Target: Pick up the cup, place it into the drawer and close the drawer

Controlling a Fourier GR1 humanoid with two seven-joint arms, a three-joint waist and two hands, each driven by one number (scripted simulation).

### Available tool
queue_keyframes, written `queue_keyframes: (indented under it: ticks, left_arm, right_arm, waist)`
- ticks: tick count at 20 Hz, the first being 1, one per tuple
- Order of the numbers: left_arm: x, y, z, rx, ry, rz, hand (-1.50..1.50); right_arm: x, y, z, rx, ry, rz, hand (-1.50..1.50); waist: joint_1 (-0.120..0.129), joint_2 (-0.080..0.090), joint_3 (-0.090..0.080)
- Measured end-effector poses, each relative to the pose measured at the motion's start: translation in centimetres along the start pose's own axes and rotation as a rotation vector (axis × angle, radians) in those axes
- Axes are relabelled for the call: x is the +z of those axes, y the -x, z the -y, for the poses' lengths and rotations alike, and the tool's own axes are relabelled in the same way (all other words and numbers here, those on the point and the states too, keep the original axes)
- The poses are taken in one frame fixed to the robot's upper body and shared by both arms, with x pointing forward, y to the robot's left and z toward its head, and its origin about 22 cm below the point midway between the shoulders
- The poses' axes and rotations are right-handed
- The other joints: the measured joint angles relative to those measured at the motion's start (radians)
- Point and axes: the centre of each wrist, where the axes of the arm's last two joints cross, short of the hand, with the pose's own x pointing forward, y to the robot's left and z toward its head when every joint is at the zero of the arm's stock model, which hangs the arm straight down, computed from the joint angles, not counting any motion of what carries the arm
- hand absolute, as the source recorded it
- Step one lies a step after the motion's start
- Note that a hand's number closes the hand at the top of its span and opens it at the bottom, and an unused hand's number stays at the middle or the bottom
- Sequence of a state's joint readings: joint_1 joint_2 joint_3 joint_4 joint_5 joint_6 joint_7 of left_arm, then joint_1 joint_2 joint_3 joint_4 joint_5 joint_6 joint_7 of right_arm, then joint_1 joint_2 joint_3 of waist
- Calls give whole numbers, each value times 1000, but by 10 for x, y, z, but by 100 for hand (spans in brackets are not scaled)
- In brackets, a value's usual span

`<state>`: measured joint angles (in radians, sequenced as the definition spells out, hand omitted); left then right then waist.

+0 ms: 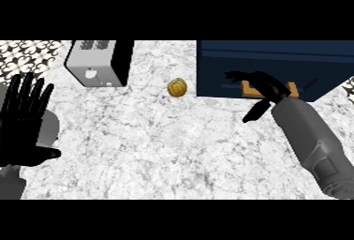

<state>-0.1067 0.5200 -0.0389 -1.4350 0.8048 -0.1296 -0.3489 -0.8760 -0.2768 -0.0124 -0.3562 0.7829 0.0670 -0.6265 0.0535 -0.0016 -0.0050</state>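
Note:
A tan handle (247,87) sits on the front of the dark blue drawer (311,61) at the upper right; only its two ends show, because my right hand (266,84) lies over its middle. That hand's fingers stretch left across the drawer and its thumb (253,111) hangs down over the counter, away from the handle, so the hand is open. At the left edge my left hand (24,117) rests open with its fingers up, far from the drawer.
A grey and black box-shaped appliance (100,63) stands at the upper left. A small yellow rounded object (177,87) lies on the white marbled counter (159,150) just left of the drawer.

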Motion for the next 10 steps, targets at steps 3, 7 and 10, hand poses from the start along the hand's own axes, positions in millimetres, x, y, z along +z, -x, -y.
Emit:
queue_keyframes:
  ticks: [3, 7, 10]
  left_arm:
    - [0, 2, -4, -11, 8, 2, -150]
    - [-6, 2, 0, -13, 21, 3, -150]
    - [-3, 7, 1, -14, 19, 1, -150]
  right_arm:
    - [0, 3, 8, -27, -14, 2, -150]
    - [4, 8, 13, -52, -29, 10, -150]
    - [3, 8, 12, -67, -30, 4, -150]
  waist:
    - [7, 3, 0]
    - [18, 7, 0]
    - [18, 4, -1]
